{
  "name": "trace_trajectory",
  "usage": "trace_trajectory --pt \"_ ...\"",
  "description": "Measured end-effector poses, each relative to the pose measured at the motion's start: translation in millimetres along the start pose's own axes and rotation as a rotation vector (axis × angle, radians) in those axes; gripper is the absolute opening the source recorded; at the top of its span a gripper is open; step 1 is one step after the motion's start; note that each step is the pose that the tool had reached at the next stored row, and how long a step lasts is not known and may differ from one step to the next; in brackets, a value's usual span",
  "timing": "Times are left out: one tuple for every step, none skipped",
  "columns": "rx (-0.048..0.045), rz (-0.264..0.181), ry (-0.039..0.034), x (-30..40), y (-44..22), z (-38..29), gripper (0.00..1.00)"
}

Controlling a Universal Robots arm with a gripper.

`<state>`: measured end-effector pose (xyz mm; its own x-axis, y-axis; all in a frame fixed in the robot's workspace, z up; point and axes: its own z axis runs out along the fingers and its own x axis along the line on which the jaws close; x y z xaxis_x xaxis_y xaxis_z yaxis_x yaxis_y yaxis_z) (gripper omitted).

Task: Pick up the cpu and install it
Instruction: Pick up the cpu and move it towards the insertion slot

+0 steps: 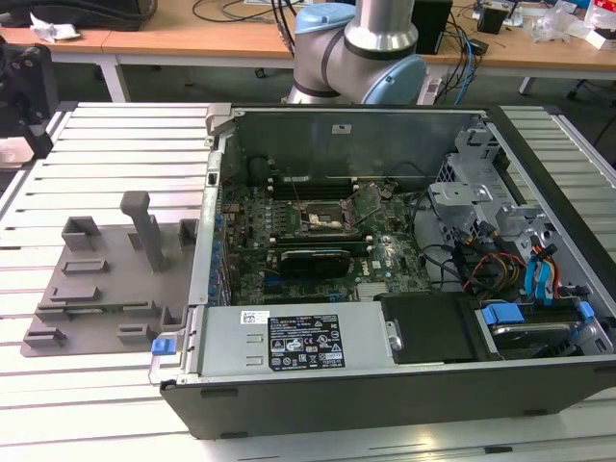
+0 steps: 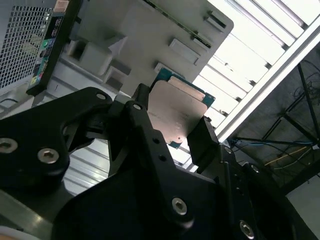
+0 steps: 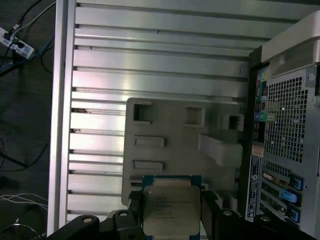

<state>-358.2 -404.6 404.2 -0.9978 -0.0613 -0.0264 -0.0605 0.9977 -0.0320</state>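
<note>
Second wrist view: cpu [image 2: 182, 112] btwn fingers [image 2: 202, 141], prob. gripped.

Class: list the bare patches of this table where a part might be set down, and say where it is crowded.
Bare slats lie between the tray and the far edge, more in front of the tray, and a strip at the exterior view's right of the case. Crowded: inside the case, among board and cables; the tray's pegs.
</note>
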Motion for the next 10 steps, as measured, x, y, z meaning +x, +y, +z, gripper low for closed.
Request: trace_trajectory --pt "0.0000 0.000 0.0001 -6.5 -0.1 0.6 0.55" --pt "0.0000 0.000 0.0001 -10.7 -0.2 0.9 0.55" --pt "0.0000 0.000 -0.0001 -16.0 -0.5 1.1 0.55" --pt "0.0000 0.000 0.0000 -20.1 -0.7 1.2 0.55" --pt "0.0000 0.000 0.0000 -22.5 -0.8 1.3 0.55" --pt "0.0000 0.000 0.0001 -24.6 -0.9 1.3 0.55" --pt "0.0001 0.000 0.0001 -30.4 -1.2 1.5 0.55" --pt "0.0000 0.000 0.0000 -34.0 -1.3 1.6 0.55" --pt "0.0000 0.000 0.0001 -40.4 -1.6 1.8 0.55" --pt "0.0000 0.000 0.0001 -45.6 -1.8 1.9 0.55"
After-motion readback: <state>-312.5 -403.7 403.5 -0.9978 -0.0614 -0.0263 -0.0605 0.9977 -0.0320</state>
